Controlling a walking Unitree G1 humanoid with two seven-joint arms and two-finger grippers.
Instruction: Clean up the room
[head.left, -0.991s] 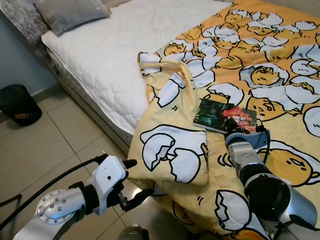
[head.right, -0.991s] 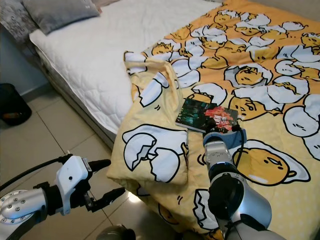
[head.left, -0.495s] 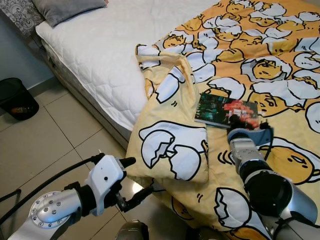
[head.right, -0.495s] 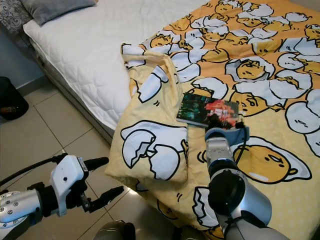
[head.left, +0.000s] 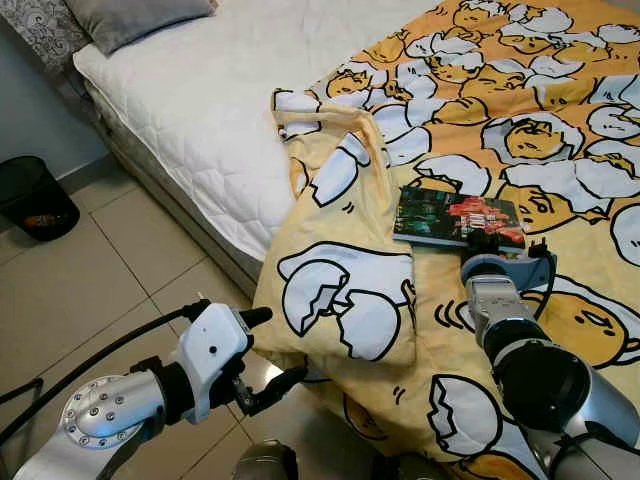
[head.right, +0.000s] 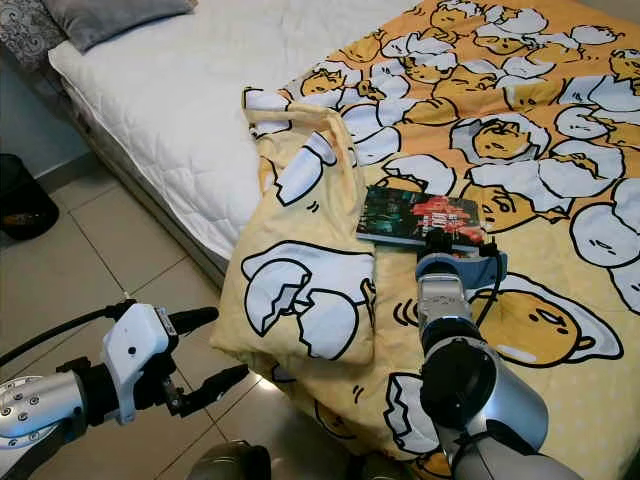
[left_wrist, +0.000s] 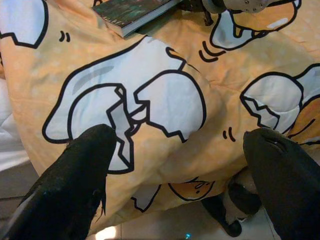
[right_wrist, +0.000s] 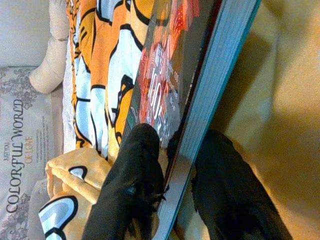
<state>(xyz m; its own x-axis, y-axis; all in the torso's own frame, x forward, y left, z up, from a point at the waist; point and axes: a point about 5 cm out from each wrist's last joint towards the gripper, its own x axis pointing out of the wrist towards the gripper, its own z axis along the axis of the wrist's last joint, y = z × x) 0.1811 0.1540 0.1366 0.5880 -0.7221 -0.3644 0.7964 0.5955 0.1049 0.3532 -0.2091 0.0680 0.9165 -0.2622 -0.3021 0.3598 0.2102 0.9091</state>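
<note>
Nudged forward since earlier, right gripper (right_wrist: 172, 195) now clamping book (head.left: 455, 218) edge on duvet (head.left: 560, 150) at 2 o'clock. Left gripper (left_wrist: 182, 165) spread open, idle. Could slip out, thin bite.

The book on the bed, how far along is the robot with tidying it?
Done: the right gripper has reached the book, with its fingers either side of the edge. In hand: closing the grasp. Left: the book lies on the blanket, unlifted; the left gripper hangs open.
</note>
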